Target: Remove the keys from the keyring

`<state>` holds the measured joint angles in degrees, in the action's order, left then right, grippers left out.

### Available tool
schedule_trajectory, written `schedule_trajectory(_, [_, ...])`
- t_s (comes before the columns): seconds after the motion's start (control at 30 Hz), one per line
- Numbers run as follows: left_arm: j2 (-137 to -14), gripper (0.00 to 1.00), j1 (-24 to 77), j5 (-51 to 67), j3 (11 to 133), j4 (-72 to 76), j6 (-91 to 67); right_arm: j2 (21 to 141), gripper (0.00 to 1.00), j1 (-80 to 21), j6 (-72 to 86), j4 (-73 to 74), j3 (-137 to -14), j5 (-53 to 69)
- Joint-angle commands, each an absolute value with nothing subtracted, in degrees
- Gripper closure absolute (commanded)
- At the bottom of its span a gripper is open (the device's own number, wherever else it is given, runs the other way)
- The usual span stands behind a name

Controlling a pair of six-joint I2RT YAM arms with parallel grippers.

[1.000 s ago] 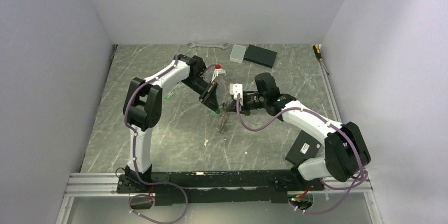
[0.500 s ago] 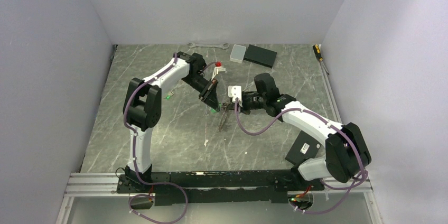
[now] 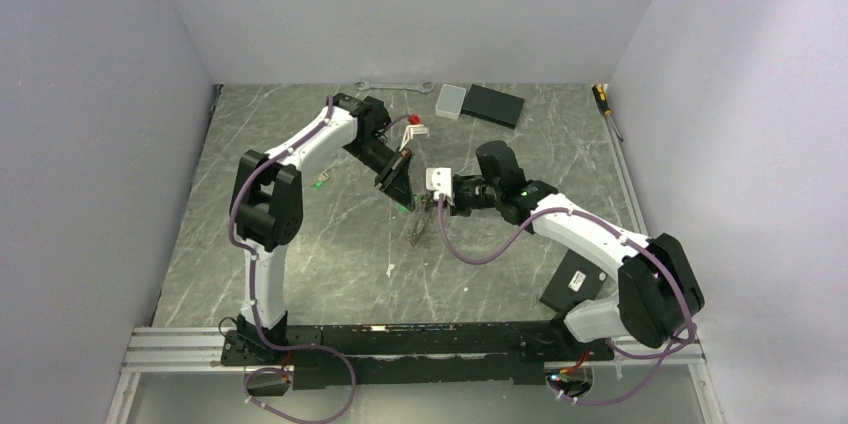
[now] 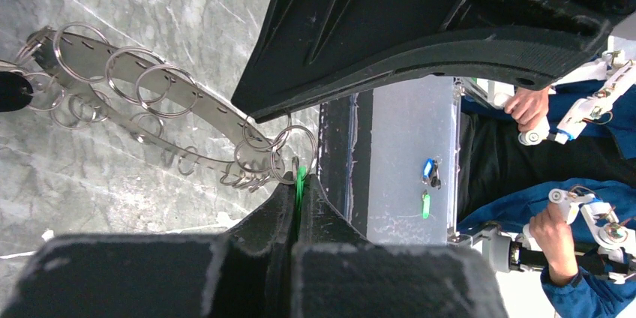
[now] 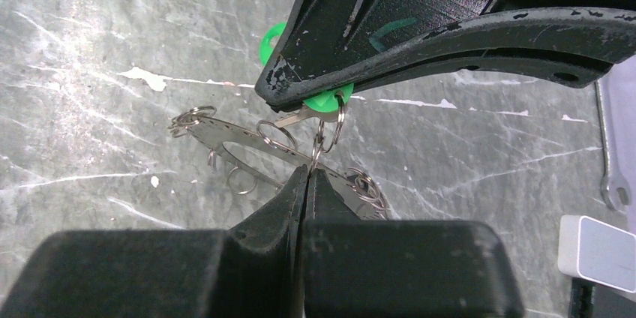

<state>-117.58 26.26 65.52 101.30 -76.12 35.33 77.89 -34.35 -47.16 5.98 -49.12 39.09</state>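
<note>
The keyring (image 4: 150,100) is a thin grey metal strip hung with several split rings, drooping to the table; it also shows in the top view (image 3: 415,229). My left gripper (image 4: 298,183) is shut on a green key head (image 4: 301,177), which also shows in the right wrist view (image 5: 324,104). My right gripper (image 5: 306,173) is shut on the split ring (image 5: 334,129) that carries this key, right below the left fingertips (image 5: 281,85). The two grippers meet mid-table, left (image 3: 402,199) and right (image 3: 428,204). A small green thing (image 3: 320,182) lies by the left arm. A dark head (image 4: 11,91) sits at the strip's far end.
At the back lie a silver wrench (image 3: 393,86), a white box (image 3: 451,101) and a black box (image 3: 493,105). A screwdriver (image 3: 603,99) lies at the back right edge. A flat black thing (image 3: 575,279) lies beside the right arm's base. Walls close three sides.
My right gripper has barely moved, and the hanging keyring is about where it was. The left gripper has stayed shut on the green key.
</note>
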Motion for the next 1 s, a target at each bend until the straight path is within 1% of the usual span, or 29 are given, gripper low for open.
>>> schedule_trajectory(0.0, [-113.03, 1.00, 26.98, 72.19, 104.01, -78.79, 37.00, 77.54, 1.00, -35.06, -47.55, 9.17, -48.78, 36.50])
schedule_trajectory(0.33, [-112.25, 1.00, 29.79, 72.66, 99.97, -73.56, 31.64, 77.73, 1.00, -35.51, -41.66, 7.38, -50.22, 37.30])
schedule_trajectory(0.6, [-111.86, 1.00, 29.78, 70.42, 101.23, -74.67, 32.60, 77.12, 1.00, -35.42, -38.50, 7.16, -50.31, 38.94])
schedule_trajectory(0.63, [-111.88, 1.00, 29.72, 69.70, 101.65, -74.97, 33.02, 77.01, 0.99, -35.35, -38.35, 7.51, -50.42, 39.20])
schedule_trajectory(0.7, [-112.03, 1.00, 29.47, 68.44, 102.66, -75.65, 33.71, 76.54, 0.86, -35.13, -38.29, 8.46, -50.81, 39.69])
schedule_trajectory(0.8, [-112.60, 1.00, 29.23, 66.50, 104.32, -77.22, 35.00, 75.47, 0.73, -33.88, -37.51, 9.82, -51.31, 41.34])
schedule_trajectory(0.9, [-113.12, 1.00, 29.18, 64.30, 105.97, -78.40, 36.16, 74.27, 0.62, -31.48, -36.03, 10.80, -51.80, 44.66])
schedule_trajectory(0.97, [-113.57, 1.00, 29.18, 62.79, 107.20, -79.54, 37.35, 73.50, 0.60, -29.71, -35.38, 11.78, -52.17, 46.77])
